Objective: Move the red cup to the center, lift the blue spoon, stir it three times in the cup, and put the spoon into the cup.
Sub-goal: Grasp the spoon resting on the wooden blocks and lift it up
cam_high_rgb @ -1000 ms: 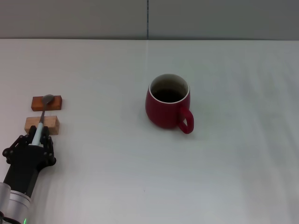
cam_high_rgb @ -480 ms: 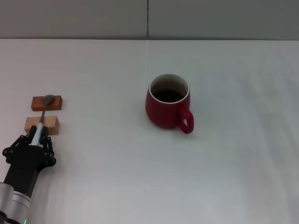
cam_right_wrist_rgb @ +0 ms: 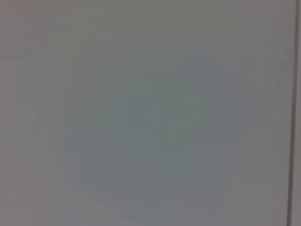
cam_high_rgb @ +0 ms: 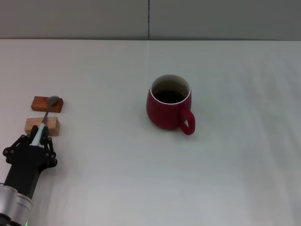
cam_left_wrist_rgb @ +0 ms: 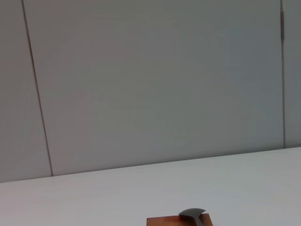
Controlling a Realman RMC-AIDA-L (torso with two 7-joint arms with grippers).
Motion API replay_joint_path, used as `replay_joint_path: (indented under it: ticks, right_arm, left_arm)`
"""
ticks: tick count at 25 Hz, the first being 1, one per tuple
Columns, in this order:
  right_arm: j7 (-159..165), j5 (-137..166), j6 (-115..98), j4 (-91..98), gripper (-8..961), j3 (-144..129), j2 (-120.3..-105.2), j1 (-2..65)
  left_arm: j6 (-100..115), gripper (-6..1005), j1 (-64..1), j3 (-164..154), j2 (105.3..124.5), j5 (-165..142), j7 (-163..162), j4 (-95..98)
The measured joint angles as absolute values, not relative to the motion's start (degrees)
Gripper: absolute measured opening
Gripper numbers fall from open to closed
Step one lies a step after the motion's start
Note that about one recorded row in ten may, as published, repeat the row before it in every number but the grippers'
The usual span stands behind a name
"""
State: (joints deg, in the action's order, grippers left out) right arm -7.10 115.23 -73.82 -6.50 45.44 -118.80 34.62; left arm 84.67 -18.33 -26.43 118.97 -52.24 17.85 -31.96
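**Spoon in the grip, cup waiting at mid-table**

The left gripper [cam_high_rgb: 38, 139], low at the near left edge of the white table [cam_high_rgb: 225, 179], is closed narrowly on the pale handle end of the blue spoon [cam_high_rgb: 46, 115]. The spoon's shaft runs away from the robot across the lighter wooden block [cam_high_rgb: 42, 126], and its grey bowl sits over the right end of the darker wooden block [cam_high_rgb: 47, 103]; whether the bowl touches that block cannot be told. The left wrist view shows only the spoon's bowl [cam_left_wrist_rgb: 192, 214] at the block's edge [cam_left_wrist_rgb: 162, 221] before a grey wall.

The red cup [cam_high_rgb: 168, 109] stands upright near the table's centre, handle turned toward the robot's right, well apart from the spoon. The cup appears placed, so the step in hand looks like the lifting of the spoon. The next move calls for raising it clear of both blocks and carrying it across to the cup's mouth without tipping the mug. The right gripper is not in view; its wrist camera shows only blank grey.
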Motion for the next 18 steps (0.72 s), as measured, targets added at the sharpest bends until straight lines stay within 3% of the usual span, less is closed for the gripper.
replay_joint_path:
  ticks: [18]
  right_arm:
    - [-7.1, 115.2, -73.8, -6.7, 336, 45.3, -118.83, 34.0]
  left_arm:
    - [89.0, 170, -16.1, -23.4, 118.31, -60.0, 12.4, -30.5]
